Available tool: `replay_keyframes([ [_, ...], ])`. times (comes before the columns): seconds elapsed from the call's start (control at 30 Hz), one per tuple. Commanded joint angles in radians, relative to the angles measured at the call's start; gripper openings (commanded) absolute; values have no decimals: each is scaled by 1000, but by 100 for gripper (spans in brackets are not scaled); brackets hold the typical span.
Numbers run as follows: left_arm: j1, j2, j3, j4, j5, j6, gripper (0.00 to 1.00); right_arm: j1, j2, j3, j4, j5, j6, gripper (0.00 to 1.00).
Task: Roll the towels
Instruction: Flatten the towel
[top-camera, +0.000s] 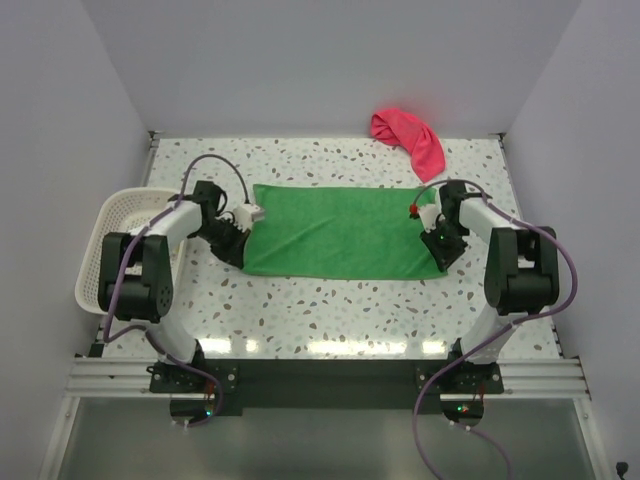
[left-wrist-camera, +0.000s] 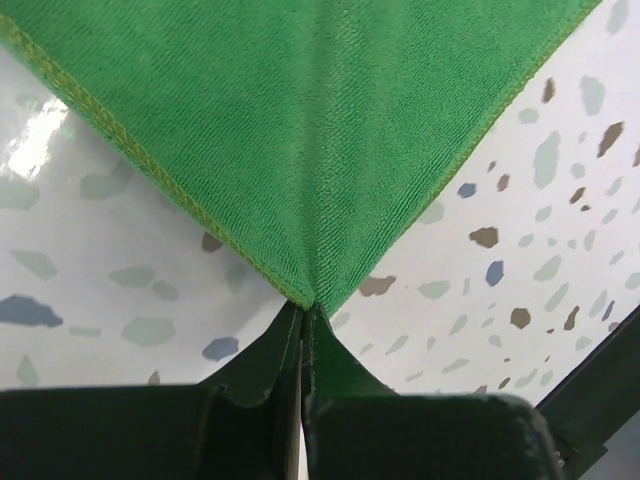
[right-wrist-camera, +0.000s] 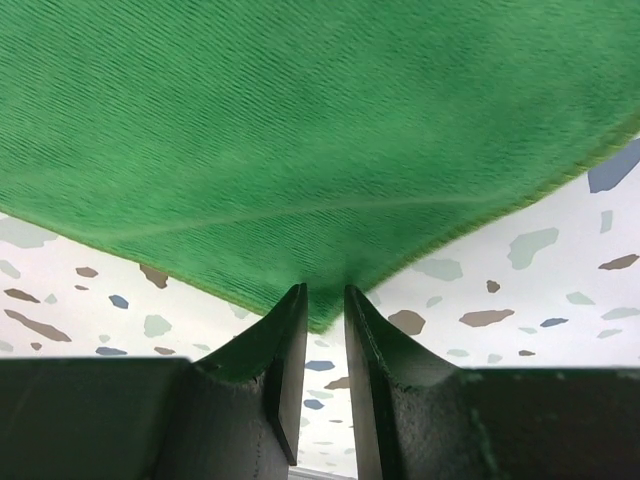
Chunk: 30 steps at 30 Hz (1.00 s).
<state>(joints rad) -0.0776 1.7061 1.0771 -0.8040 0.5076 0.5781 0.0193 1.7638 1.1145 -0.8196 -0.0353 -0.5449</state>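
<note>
The green towel (top-camera: 340, 230) lies spread flat in the middle of the table. My left gripper (top-camera: 240, 256) is at its near left corner. In the left wrist view the left gripper (left-wrist-camera: 303, 308) is shut, its fingertips pinching the tip of the green towel (left-wrist-camera: 320, 130). My right gripper (top-camera: 441, 258) is at the near right corner. In the right wrist view the right gripper (right-wrist-camera: 325, 295) is slightly open at the corner of the green towel (right-wrist-camera: 300, 130), not holding it. A pink-red towel (top-camera: 408, 138) lies crumpled at the far edge.
A white mesh basket (top-camera: 110, 240) stands at the table's left edge, beside my left arm. The speckled tabletop (top-camera: 330, 310) stretches between the towel and the arm bases. Walls close in the far and both side edges.
</note>
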Motion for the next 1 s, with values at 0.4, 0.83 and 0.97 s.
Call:
replay_keyframes([
  [0.4, 36, -88, -19, 20, -93, -63, 40, -2, -95, -64, -59, 28, -109, 26],
  [0.83, -66, -50, -28, 115, -84, -84, 29, -2, -113, -35, -52, -28, -84, 26],
  [0.97, -88, 26, -9, 179, -110, -124, 24, -2, -57, -38, -43, -37, -81, 26],
])
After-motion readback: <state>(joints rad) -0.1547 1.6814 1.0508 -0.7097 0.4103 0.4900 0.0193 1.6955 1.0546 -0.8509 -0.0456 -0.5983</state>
